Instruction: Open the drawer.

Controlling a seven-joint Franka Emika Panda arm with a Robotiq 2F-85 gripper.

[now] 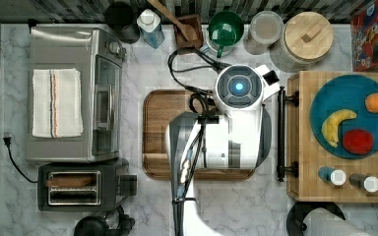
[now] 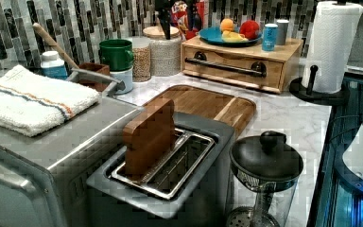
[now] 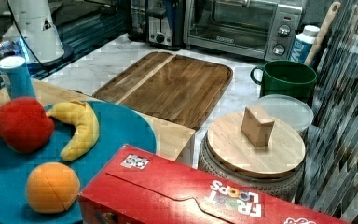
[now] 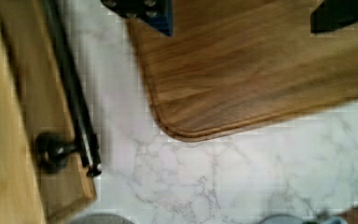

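Nearest the wrist camera: claw (image 4: pixel 240 14) spread wide, dark fingertips (image 4: pixel 140 11) far apart, gripping nothing. Hangs over a rounded corner of the brown tray (image 4: pixel 261 70), itself flat on the marble counter (image 4: pixel 261 177). Just past the tray's edge, across a strip of bare marble: black handle (image 4: pixel 72 93) on its end bracket, and behind it the drawer (image 4: pixel 9 154) front in light wood. From above, white arm (image 1: pixel 226 132) over the tray's half toward the top view's right, wrist close to the handle but apart from it. Farther toward the top view's right: drawer shut, front flush with its box, handle standing off it on two brackets. On the box top: blue plate (image 1: pixel 325 88) with banana (image 1: pixel 335 125), red fruit (image 1: pixel 358 141) and orange (image 1: pixel 377 102), two shakers (image 1: pixel 332 176) beside it. Farthest, along the tiled wall: green mug (image 1: pixel 225 29), lidded jar (image 1: pixel 302 37).
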